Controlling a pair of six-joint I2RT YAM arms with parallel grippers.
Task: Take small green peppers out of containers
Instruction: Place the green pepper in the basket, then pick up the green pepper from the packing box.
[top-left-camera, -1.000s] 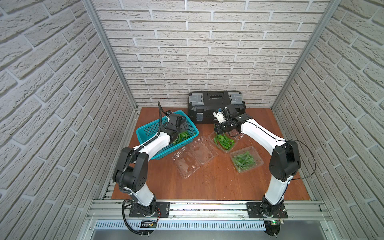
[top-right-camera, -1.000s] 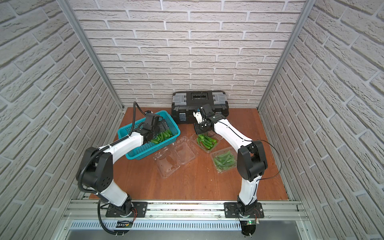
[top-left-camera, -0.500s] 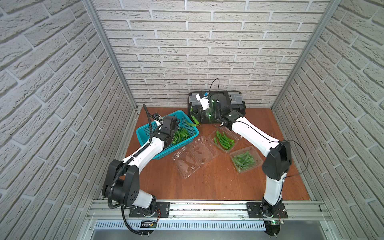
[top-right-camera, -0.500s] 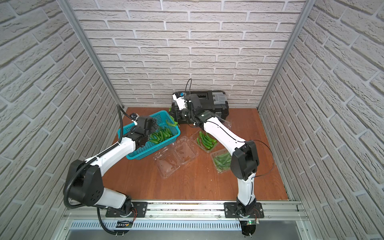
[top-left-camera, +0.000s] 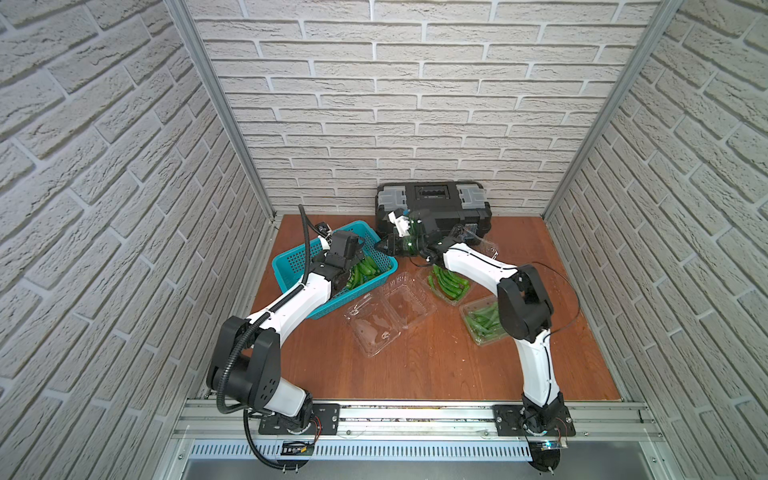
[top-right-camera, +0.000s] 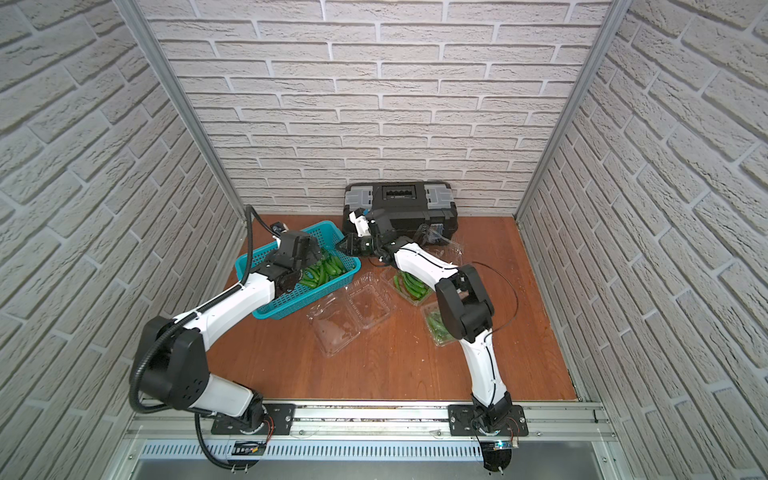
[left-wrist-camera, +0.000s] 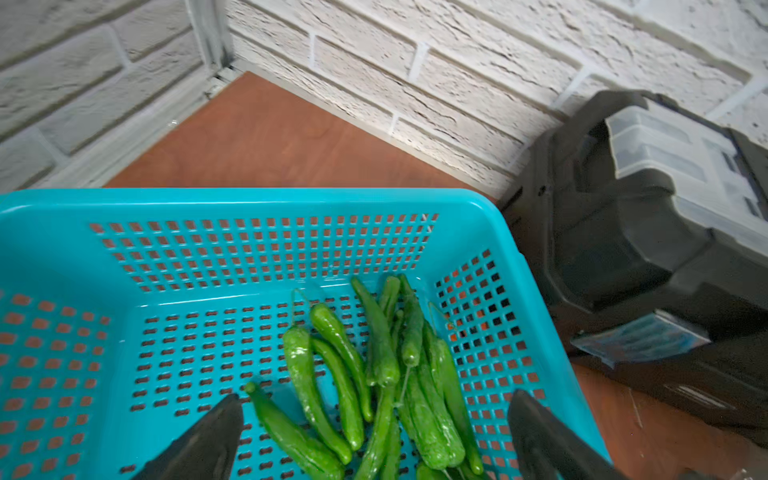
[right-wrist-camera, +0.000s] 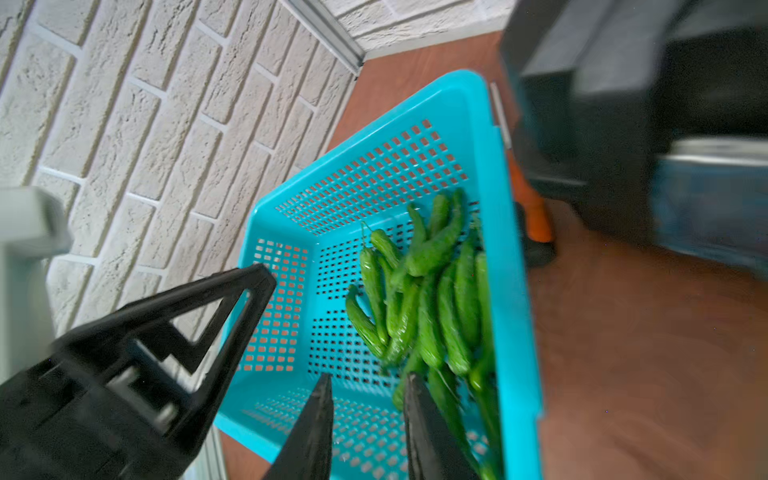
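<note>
The peppers (top-left-camera: 446, 282) that wait to be taken lie in an open box (top-left-camera: 457, 302) on the worktop (top-left-camera: 415, 365). More lie in a second box (top-left-camera: 486, 341) just beside it, partly hidden by the right arm. An empty box (top-left-camera: 392, 309) stands between the open box and the basket (left-wrist-camera: 249, 249), where a heap of peppers is already collected at the side near the toolbox (top-left-camera: 432, 203).

The right pincer (right-wrist-camera: 368, 378) hangs over that corner of the basket. Its jaws are apart by a narrow gap, and nothing is between them. I judge that the step in hand is the drop into the basket, and that a new fetch comes after it.

To do this well, the arm should rise straight up before it swings, because the basket rim and the toolbox are close. The left pincer (left-wrist-camera: 374, 397), spread wide and empty, hangs over the same basket. At the open box it is better to come from above and take one pepper across its thick middle, not by the stem. The grip should be gentle, since the light box may slide.

The peppers are slim, glossy and bright green, some a little bent, with thin curved stems. They lie crossed over each other, so one may pull a neighbour with it.
</note>
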